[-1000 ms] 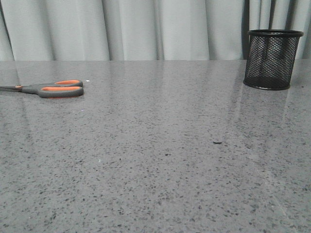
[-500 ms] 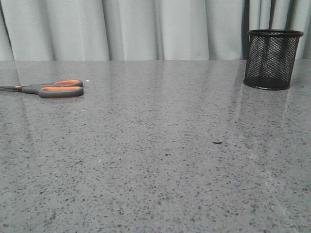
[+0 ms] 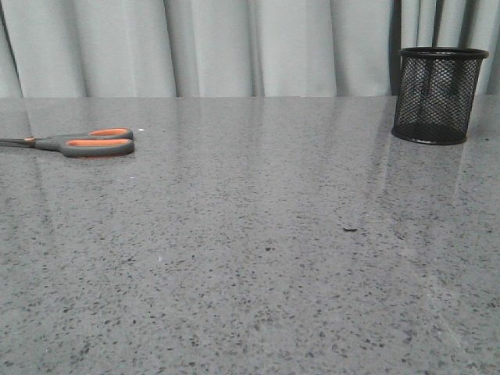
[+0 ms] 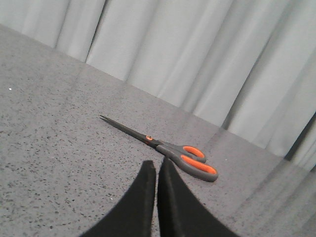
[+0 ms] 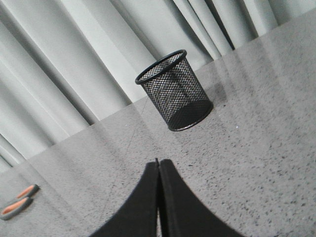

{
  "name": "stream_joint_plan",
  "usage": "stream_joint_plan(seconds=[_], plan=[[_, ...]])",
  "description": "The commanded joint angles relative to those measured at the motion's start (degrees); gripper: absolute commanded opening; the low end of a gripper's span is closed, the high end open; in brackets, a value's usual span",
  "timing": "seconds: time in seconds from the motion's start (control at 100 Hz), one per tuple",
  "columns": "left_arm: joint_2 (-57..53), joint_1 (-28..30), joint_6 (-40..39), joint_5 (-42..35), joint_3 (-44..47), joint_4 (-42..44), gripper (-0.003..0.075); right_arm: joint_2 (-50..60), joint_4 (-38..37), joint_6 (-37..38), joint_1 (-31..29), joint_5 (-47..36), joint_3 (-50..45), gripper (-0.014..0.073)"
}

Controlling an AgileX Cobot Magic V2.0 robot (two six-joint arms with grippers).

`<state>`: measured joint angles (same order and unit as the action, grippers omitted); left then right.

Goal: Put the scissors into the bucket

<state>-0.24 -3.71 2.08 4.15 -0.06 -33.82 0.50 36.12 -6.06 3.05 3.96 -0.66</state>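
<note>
The scissors (image 3: 86,142) lie flat at the table's far left, with grey handles, orange inner loops and blades pointing left. They also show in the left wrist view (image 4: 168,150) and their handles in the right wrist view (image 5: 19,205). The black wire-mesh bucket (image 3: 436,95) stands upright at the far right, also in the right wrist view (image 5: 174,91). My left gripper (image 4: 157,164) is shut and empty, just short of the scissors' handles. My right gripper (image 5: 158,162) is shut and empty, some way short of the bucket. Neither gripper shows in the front view.
The grey speckled table (image 3: 258,250) runs back to a pale curtain (image 3: 234,47). A small dark speck (image 3: 349,230) lies right of the middle.
</note>
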Motion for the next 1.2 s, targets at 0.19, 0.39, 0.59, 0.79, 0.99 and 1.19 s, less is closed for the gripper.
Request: stream_joint_plan(seconds=[0.19,0.39,0.59,0.79,0.99,1.19], plan=[[-0.7,0.1,0.0,-2.3,-9.0,-3.0,-0.0021,-0.5,-3.5,-0.2,-0.5,4.6,9.4,-0.0053],[7.2,0.1,0.0,7.5,-21.2,5.9,-0.0021,-10.4,-11.2,-0.2,-0.5,14.0,21.2,-0.0048],[20.5,0.1,0.3,21.8,-37.4,15.2,-0.0021,-25.1,-15.7,-0.2,-0.5,26.1,35.2,-0.0049],[31.9,0.1,9.0,33.6,-49.8,15.6,-0.002,-36.6,-15.8,-0.2,-0.5,36.8,47.2,-0.0048],[39.2,0.1,9.4,37.7,-55.5,15.6,-0.002,-43.6,-15.8,-0.2,-0.5,42.2,55.4,-0.0048],[43.9,0.1,9.4,38.9,-56.6,15.6,-0.0019,-47.7,-15.8,-0.2,-0.5,43.5,58.9,-0.0028]])
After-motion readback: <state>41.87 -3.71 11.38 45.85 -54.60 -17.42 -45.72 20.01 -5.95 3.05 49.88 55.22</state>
